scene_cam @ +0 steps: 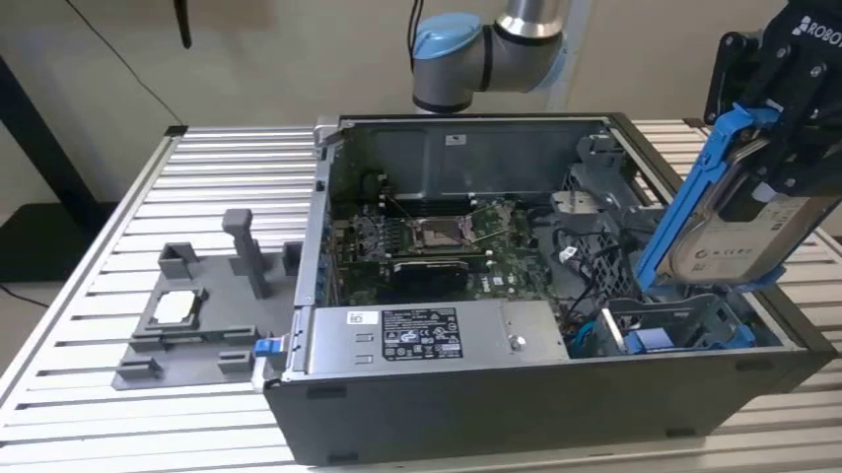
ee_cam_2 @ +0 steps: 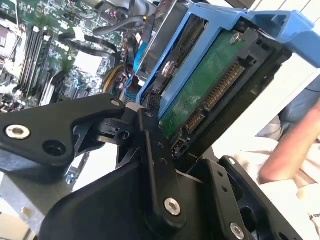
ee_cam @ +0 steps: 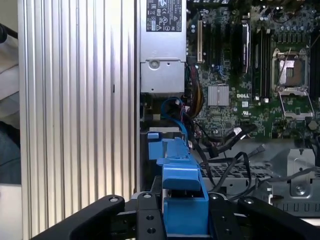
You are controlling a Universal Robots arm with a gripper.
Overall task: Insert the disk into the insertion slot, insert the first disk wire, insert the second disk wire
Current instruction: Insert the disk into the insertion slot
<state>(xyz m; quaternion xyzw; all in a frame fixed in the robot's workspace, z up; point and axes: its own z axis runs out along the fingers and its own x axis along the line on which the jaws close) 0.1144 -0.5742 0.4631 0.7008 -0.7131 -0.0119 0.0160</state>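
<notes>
Closest in both wrist views sit the black linkage bars of the gripper (ee_cam: 185, 222), which is clenched on the blue carrier frame (ee_cam: 181, 197) of the disk (scene_cam: 727, 241). In the exterior view the disk hangs steeply tilted over the open computer case (scene_cam: 526, 419), at the exterior view's right end. Its lower edge is just above the insertion slot (scene_cam: 673, 317), not seated.

I judge the drive to be stiff and fairly heavy for its bulk, so a tilted hold puts leverage on the grip. The plastic frame likely flexes a little and is smooth, so it may slip. The bare green circuit board (ee_cam_2: 197, 100) and the connector pins (ee_cam_2: 222, 84) look fragile. The frame's side rails are the safe place to hold it, clear of that connector end.
</notes>
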